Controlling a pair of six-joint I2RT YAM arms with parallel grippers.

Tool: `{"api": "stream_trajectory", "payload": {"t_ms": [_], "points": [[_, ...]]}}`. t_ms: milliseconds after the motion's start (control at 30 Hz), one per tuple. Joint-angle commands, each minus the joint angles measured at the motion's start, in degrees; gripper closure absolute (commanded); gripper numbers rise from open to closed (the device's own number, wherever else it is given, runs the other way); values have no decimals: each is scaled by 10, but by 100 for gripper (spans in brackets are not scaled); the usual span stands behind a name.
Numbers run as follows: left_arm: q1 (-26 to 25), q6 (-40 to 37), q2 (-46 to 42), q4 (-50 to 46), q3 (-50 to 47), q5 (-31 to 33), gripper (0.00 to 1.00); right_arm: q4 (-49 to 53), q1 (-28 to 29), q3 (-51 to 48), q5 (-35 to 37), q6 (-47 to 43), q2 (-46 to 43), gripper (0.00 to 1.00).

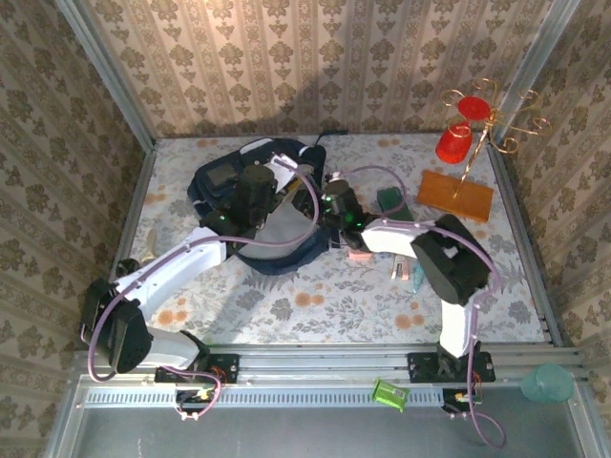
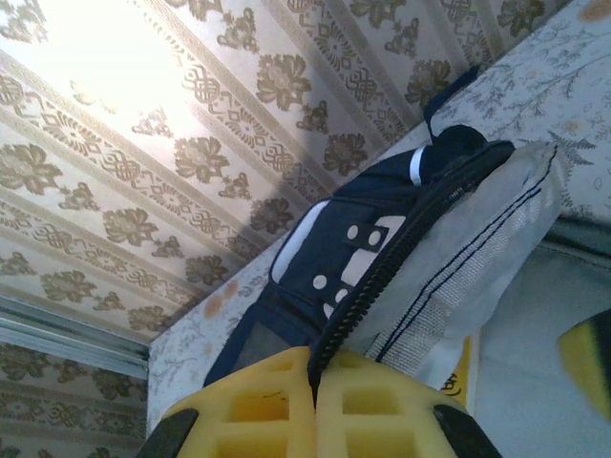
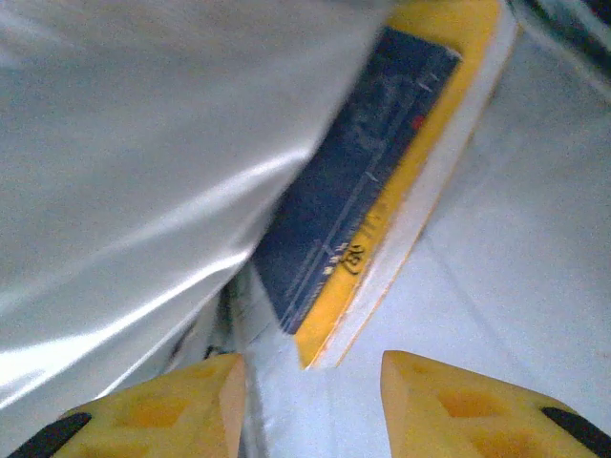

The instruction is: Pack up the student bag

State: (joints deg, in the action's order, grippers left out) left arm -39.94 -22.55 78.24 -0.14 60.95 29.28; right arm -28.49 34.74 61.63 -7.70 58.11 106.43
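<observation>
1. The student bag (image 1: 216, 181) is lying on the flowery table (image 1: 315, 305), toward the back and a bit to the left.
2. The bag is dark blue, with white patches and little round studs on the front.
3. The left gripper (image 2: 313, 382) is squeezing its two yellow fingers (image 2: 253, 410) tight together on the bag's black zipper edge.
4. In the left wrist view, that edge is running up from between the fingers, and a pale grey flap with thin dark lines is hanging beside it.
5. The right gripper (image 3: 310, 401) is reaching in at the bag's right side, with its fingers standing apart and nothing between them.
6. Just in front of those fingers, a flat book (image 3: 353, 191) with a dark blue and yellow cover is lying on pale cloth.
7. Shiny grey cloth (image 3: 143, 191) is covering the book's left side.
8. Two red cups (image 1: 456, 143) are hanging on a gold stand at the back right.
9. The stand is standing on an orange board (image 1: 449, 191).
10. A small dark green thing (image 1: 389, 198) is sitting between the bag and the board.
11. A bright green thing (image 1: 389, 394) is sitting on the metal rail in front, near the right arm's base.
</observation>
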Motion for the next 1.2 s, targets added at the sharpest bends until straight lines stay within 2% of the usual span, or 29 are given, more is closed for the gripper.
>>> {"api": "stream_trajectory", "payload": {"t_ms": [0, 133, 300, 433, 500, 667, 800, 900, 1167], "points": [[6, 42, -20, 43, -26, 0, 100, 90, -1, -33, -33, -118, -75, 53], [-4, 77, -23, 65, -79, 0, 100, 191, 0, -67, 35, -153, -108, 50], [-28, 101, -6, 89, -138, 23, 100, 208, 14, -78, 83, -151, -82, 40], [-51, 116, 13, 91, -164, 48, 100, 227, 26, -54, 125, -166, -33, 39], [-57, 126, 18, 93, -179, 52, 100, 207, 25, -55, 116, -165, -20, 44], [-77, 149, 31, 77, -201, 66, 100, 187, 10, -59, 104, -176, -24, 70], [-107, 175, 42, 76, -207, 69, 100, 178, -16, -62, 65, -196, -36, 86], [-130, 205, 50, 73, -203, 62, 100, 185, -35, -52, 23, -217, -42, 90], [-174, 290, 107, 52, -130, 63, 100, 233, -81, -10, -46, -265, -54, 92]]}}
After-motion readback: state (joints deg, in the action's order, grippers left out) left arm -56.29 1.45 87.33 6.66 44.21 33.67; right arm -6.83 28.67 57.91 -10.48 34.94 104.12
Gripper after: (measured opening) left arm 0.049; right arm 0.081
